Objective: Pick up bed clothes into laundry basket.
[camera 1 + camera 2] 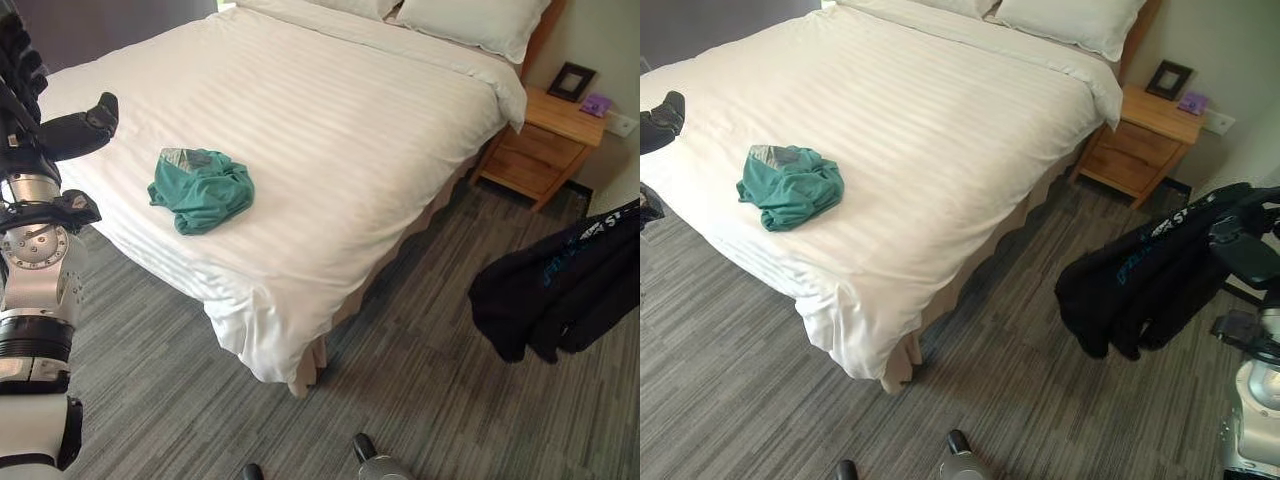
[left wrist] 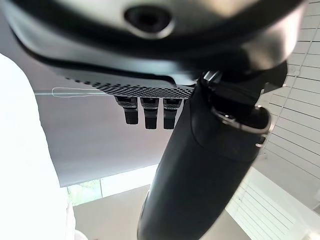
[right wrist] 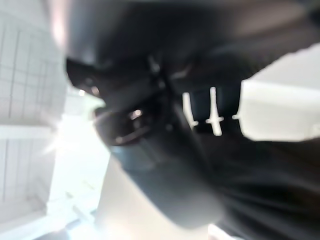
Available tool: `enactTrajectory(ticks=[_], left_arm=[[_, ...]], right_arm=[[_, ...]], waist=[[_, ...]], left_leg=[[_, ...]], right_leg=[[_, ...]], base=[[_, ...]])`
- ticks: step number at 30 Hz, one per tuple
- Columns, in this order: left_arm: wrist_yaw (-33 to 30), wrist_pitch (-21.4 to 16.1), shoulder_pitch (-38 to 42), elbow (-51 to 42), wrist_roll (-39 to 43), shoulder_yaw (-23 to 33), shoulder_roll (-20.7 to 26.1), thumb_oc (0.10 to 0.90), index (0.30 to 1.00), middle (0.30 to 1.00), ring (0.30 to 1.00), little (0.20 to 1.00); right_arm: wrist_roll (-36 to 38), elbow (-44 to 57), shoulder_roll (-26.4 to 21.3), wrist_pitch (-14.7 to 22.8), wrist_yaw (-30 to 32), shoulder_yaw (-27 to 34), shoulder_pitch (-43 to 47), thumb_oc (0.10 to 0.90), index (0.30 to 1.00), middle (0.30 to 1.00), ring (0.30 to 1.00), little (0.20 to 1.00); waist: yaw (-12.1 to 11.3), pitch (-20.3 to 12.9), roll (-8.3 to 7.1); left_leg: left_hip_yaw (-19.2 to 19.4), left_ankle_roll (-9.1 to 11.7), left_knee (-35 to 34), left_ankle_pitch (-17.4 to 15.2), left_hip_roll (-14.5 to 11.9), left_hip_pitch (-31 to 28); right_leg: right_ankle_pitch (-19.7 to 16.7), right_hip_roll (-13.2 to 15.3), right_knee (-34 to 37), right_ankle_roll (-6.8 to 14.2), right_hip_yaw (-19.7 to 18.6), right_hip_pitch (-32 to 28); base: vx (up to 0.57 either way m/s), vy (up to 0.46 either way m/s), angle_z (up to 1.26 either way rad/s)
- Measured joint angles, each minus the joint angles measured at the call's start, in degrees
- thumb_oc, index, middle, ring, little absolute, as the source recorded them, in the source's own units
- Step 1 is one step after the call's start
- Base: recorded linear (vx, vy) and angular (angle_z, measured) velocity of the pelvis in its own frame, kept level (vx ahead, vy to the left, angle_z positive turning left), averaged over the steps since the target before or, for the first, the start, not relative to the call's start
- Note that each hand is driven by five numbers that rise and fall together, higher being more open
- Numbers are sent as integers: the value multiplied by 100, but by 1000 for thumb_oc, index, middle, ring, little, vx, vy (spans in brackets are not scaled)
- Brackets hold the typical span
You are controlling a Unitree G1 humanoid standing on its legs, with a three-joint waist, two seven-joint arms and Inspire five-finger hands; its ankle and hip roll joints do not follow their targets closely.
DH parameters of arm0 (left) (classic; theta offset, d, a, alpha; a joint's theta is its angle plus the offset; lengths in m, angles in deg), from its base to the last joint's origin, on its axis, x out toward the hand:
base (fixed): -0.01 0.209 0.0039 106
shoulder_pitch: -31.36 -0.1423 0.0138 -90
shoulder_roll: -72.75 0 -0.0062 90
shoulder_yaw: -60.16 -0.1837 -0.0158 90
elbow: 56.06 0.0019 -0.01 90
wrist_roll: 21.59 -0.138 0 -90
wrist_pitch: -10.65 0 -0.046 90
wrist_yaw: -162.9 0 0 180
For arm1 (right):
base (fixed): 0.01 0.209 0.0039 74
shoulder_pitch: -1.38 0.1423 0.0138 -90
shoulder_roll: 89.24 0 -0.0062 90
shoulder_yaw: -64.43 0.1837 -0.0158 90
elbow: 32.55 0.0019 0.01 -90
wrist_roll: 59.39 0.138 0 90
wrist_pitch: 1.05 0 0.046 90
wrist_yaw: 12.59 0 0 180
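Note:
A crumpled teal garment lies on the white bed, near its left front edge. My left hand is raised over the bed's left side, a short way left of the teal garment, with its fingers relaxed and nothing in them. A black garment hangs in the air over the floor to the right of the bed. It drapes from my right hand, which is shut on its upper part. In the right wrist view the dark cloth lies close against the hand.
Two pillows lie at the head of the bed. A wooden nightstand with a small picture frame and a purple item stands at the far right. Grey striped floor spreads out in front of the bed's corner.

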State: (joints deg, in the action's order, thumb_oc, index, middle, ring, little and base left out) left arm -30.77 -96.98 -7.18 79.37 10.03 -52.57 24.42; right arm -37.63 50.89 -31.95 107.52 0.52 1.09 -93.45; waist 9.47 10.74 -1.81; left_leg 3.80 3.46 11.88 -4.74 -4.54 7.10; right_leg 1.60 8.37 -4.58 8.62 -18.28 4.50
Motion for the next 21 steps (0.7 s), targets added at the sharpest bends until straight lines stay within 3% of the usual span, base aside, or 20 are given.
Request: enactTrajectory(ticks=[2, 5, 6, 7, 10, 12, 13, 15, 21], left_arm=[[149, 130, 847, 177, -172, -737, 84, 800, 900, 900, 900, 900], [459, 181, 1592, 325, -839, -1441, 135, 800, 900, 900, 900, 900], [434, 172, 1821, 360, -1057, -1646, 144, 800, 900, 900, 900, 900], [434, 179, 1970, 382, -1280, -1760, 152, 800, 900, 900, 900, 900], [436, 204, 2140, 466, -2076, -1953, 95, 800, 900, 900, 900, 900], [435, 271, 2309, 949, -2588, -2081, -3, 800, 900, 900, 900, 900], [415, 335, 2465, 1230, -2867, -2229, -111, 800, 900, 900, 900, 900], [404, 555, 2541, 1559, -3136, -2217, -460, 800, 900, 900, 900, 900], [357, 657, 2599, 1974, -3520, -2193, -597, 800, 900, 900, 900, 900]], right_arm=[[192, -29, 179, -18, 12, -4, 467, 400, 300, 300, 300, 300], [240, 10, 239, -18, -9, -151, 774, 400, 300, 300, 300, 300], [251, 20, 295, -17, -33, -235, 816, 400, 300, 300, 300, 300], [271, 4, 342, -18, -50, -348, 866, 400, 300, 300, 300, 300], [276, 3, 339, -20, -166, -358, 719, 400, 300, 300, 300, 300], [366, -94, 315, 93, -192, -357, 622, 400, 300, 300, 300, 300], [462, -260, 208, 226, -183, -213, 458, 400, 300, 300, 300, 300], [664, -405, 168, 225, -183, 130, 260, 400, 300, 300, 300, 300], [1015, -553, -209, 292, -179, 252, 271, 400, 300, 300, 300, 300]], waist=[[-45, 29, 46], [50, 21, 119], [103, 33, 123], [107, 48, 147], [274, 52, 136], [362, 59, 59], [532, 55, -5], [618, 57, -7], [876, 62, -25]], left_leg=[[77, 87, 13, 40, 180, 202], [262, -58, 94, -2, 323, 344], [314, -230, 278, -80, 317, 455], [468, -175, 289, -149, 249, 463], [651, -157, 116, -149, 177, 356], [822, -136, -131, -100, 160, 192], [853, -115, -166, -107, 160, 201], [779, -84, -279, -30, 132, 200], [844, 125, -1144, 350, 86, -113]], right_leg=[[-6, 194, 290, -8, -138, 113], [-107, 324, 253, 80, -253, 321], [-166, 276, 109, 182, -229, 460], [-214, 103, -150, 141, -207, 701], [-377, -11, -192, 111, -234, 829], [-479, -38, -62, 131, -238, 817], [-495, -14, 60, 126, -261, 806], [-494, -61, 89, 127, -322, 823], [-498, -150, 392, 123, -412, 824]], base=[[146, 374, -27], [67, 348, -24], [61, 227, -49], [110, 310, -67], [38, 182, -52], [51, 103, -40], [61, 147, -14], [65, 141, -1], [4, 39, -11]])
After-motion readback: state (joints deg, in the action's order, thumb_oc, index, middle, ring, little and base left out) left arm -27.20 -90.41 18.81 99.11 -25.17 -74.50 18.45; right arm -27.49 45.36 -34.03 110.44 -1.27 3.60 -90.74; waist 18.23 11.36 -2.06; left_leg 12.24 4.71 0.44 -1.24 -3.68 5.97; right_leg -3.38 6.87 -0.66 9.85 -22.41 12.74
